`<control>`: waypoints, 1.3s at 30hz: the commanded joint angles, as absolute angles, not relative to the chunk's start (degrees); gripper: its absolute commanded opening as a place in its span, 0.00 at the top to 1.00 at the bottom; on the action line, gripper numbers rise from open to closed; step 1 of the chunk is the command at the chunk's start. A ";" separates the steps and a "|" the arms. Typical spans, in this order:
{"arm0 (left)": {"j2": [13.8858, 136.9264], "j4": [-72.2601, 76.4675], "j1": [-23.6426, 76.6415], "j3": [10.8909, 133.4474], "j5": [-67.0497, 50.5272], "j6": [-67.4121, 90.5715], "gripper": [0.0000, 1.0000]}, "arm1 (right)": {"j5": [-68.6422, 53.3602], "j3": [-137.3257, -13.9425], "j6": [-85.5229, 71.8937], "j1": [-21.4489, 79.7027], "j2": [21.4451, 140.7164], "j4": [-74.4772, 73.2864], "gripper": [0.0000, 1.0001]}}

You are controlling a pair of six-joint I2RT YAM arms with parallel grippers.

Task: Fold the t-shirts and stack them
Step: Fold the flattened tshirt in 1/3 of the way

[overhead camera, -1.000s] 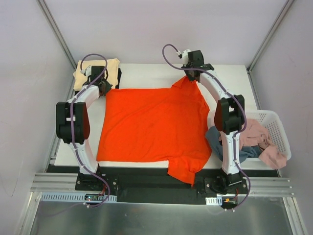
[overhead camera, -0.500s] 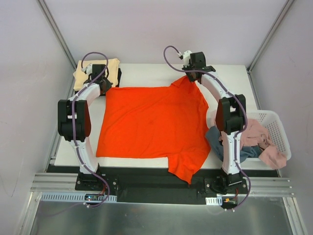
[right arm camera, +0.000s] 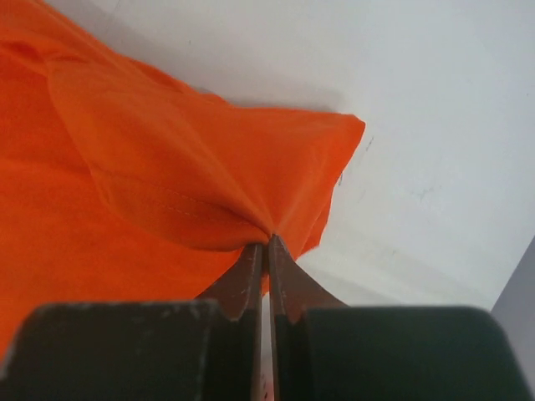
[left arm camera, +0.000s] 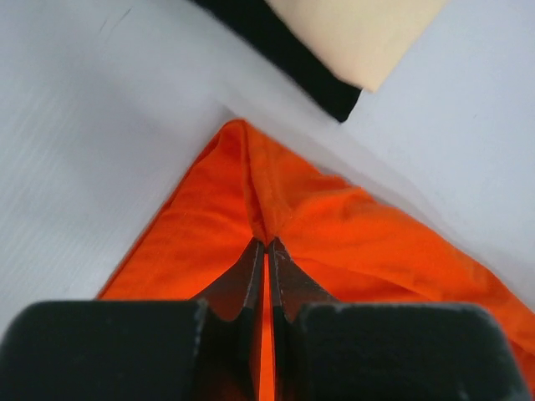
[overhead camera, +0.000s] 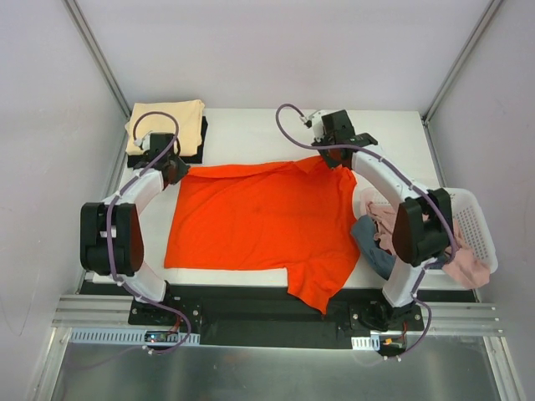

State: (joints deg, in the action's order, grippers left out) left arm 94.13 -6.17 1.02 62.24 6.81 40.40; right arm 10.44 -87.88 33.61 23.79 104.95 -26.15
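As my left gripper (left arm camera: 266, 243) and right gripper (right arm camera: 268, 239) clamp far corners of the orange t-shirt (overhead camera: 259, 217), its body lies nearward — towards my bases.

The black t-shirt (left arm camera: 284, 46) lies mostly hidden beneath the cream t-shirt (left arm camera: 351, 25).

The spread t-shirt (overhead camera: 259, 221) lies across the middle of the table (overhead camera: 251, 132), with one sleeve hanging over the near edge. The left gripper (overhead camera: 175, 170) is at its far-left corner and the right gripper (overhead camera: 328, 159) at its far-right corner, each clamped on a fold of the cloth. Behind the left gripper, in the table's far-left corner, the upper folded t-shirt (overhead camera: 167, 124) rests on the lower folded t-shirt (overhead camera: 203, 138). The basket (overhead camera: 478, 219) stands at the table's right edge, to the right of the spread t-shirt. Crumpled t-shirts (overhead camera: 464, 266) lie in it, and the draped t-shirt (overhead camera: 372, 246) hangs over its near-left rim.
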 commanded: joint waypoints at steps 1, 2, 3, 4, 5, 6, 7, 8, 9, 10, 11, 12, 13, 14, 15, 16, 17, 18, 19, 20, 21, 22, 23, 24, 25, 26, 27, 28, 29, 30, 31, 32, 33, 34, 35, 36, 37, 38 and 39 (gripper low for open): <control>86.15 -5.97 0.35 55.82 6.94 41.92 1.00 | 14.23 -83.94 30.76 24.96 97.83 -31.37 0.99; 85.18 -6.06 0.35 54.85 7.20 42.01 1.00 | 14.67 -83.24 30.59 25.74 96.34 -32.60 0.99; 83.43 -6.50 0.35 53.19 8.08 42.19 1.00 | 14.85 -81.84 30.06 25.93 95.72 -33.13 0.99; 82.71 -6.85 0.35 52.48 8.69 42.19 1.00 | 15.03 -80.96 29.71 26.19 95.02 -33.48 0.99; 81.92 -7.20 0.35 51.95 9.40 42.19 1.00 | 14.94 -80.34 29.27 26.37 93.88 -34.27 0.99; 80.78 -7.99 0.35 51.16 10.36 42.01 1.00 | 15.03 -79.81 28.48 26.45 93.35 -34.45 0.99; 80.42 -8.43 0.35 50.98 10.72 41.75 1.00 | 14.59 -78.59 28.30 26.54 92.82 -34.80 0.99; 80.25 -8.87 0.35 50.89 10.81 41.57 1.00 | 14.33 -78.05 28.13 26.80 92.12 -35.33 0.99; 80.24 -9.31 0.35 50.98 10.64 41.05 1.00 | 14.24 -77.61 28.13 27.07 91.85 -35.59 0.99; 80.24 -10.45 0.35 51.06 10.46 40.87 1.00 | 13.80 -77.17 28.13 27.24 91.67 -36.38 0.99; 80.42 -10.98 0.35 51.06 10.37 40.87 1.00 | 13.80 -77.17 28.13 27.77 91.67 -37.08 0.99; 80.33 -11.51 0.35 50.98 10.37 41.13 1.00 | 13.89 -77.17 28.13 28.03 91.67 -37.87 0.98; 80.25 -12.73 0.35 50.80 10.81 41.39 1.00 | 13.89 -77.17 27.78 28.30 91.84 -39.62 0.98; 79.98 -13.09 0.35 50.54 11.25 41.83 1.00 | 13.97 -77.08 27.34 28.74 91.93 -40.60 0.98; 79.11 -13.44 0.35 49.75 11.77 42.10 1.00 | 13.89 -77.08 26.90 29.00 91.93 -41.56 0.98; 78.75 -13.97 0.35 49.49 12.91 42.19 1.00 | 13.71 -76.73 25.76 29.61 91.85 -43.57 0.97; 78.31 -14.32 0.35 49.31 13.35 42.01 1.00 | 13.54 -76.73 24.97 29.71 91.85 -44.46 0.96; 77.96 -14.50 0.35 49.05 13.62 41.92 1.00 | 13.19 -76.73 24.35 29.88 91.76 -45.69 0.95; 77.96 -15.02 0.35 49.04 13.80 41.66 1.00 | 12.23 -76.82 22.95 30.32 92.02 -48.05 0.93; 77.96 -16.16 0.35 49.30 13.71 41.57 1.00 | 11.26 -76.56 22.50 30.50 92.02 -48.95 0.91; 78.22 -16.52 0.35 49.31 13.54 41.40 1.00 | 8.90 -76.38 21.98 30.76 92.11 -49.91 0.87; 78.31 -17.13 0.35 49.31 13.36 41.40 0.99 | 7.83 -76.20 21.36 31.46 92.11 -51.31 0.79; 78.31 -18.10 0.35 49.31 13.36 41.48 0.93 | 6.78 -75.68 21.18 31.81 92.02 -51.94 0.72; 78.14 -18.63 0.35 49.31 13.45 41.57 0.85 | 4.85 -75.41 21.01 32.08 91.93 -52.29 0.61; 77.87 -19.33 0.35 49.39 13.36 41.75 0.71 | 4.40 -75.32 21.09 32.52 91.59 -52.90 0.43; 76.91 -19.68 0.35 49.39 13.01 41.84 0.62 | 4.22 -75.15 21.09 32.61 91.23 -52.91 0.39; 76.21 -19.95 0.35 49.31 12.83 41.84 0.52 | 4.48 -75.32 20.92 32.69 90.88 -52.91 0.35; 75.59 -20.04 0.35 49.31 12.66 41.84 0.40 | 4.83 -75.50 21.01 32.70 89.83 -52.48 0.28; 74.19 -20.13 0.35 49.48 12.05 41.66 0.21 | 4.66 -75.76 21.09 32.70 89.30 -52.21 0.23; 73.48 -20.21 0.35 49.57 11.61 41.49 0.12 | 3.96 -76.63 21.01 32.61 88.77 -51.34 0.20; 72.95 -20.21 0.35 49.74 10.91 41.40 0.06 | 3.17 -76.99 20.92 32.52 87.81 -50.98 0.12; 72.34 -20.21 0.35 50.44 10.20 41.05 0.01 | 2.38 -77.43 20.83 32.52 87.45 -50.45 0.08; 72.51 -20.13 0.35 50.97 7.59 40.70 0.01 | 0.98 -77.78 19.87 32.35 87.28 -49.32 0.02; 72.86 -20.13 0.35 51.59 6.25 40.52 0.01 | 0.53 -78.83 19.34 31.91 87.45 -48.70 0.03; 74.43 -20.13 0.35 53.07 4.50 40.52 0.01 | 0.53 -79.36 18.55 31.64 87.89 -48.00 0.03; 75.49 -20.13 0.53 53.96 1.52 40.43 0.01 | -1.73 -80.06 16.11 31.29 88.59 -47.21 0.03; 76.80 -20.04 0.79 54.92 0.36 40.34 0.01 | -2.37 -81.98 14.69 30.24 90.59 -47.11 0.03; 79.51 -20.04 1.75 56.76 0.09 40.34 0.01 | -3.16 -82.87 12.94 29.54 91.83 -47.20 0.03; 80.93 -19.95 2.37 57.73 -1.48 40.17 0.01 | -4.99 -83.92 10.22 28.84 94.37 -46.94 0.03</control>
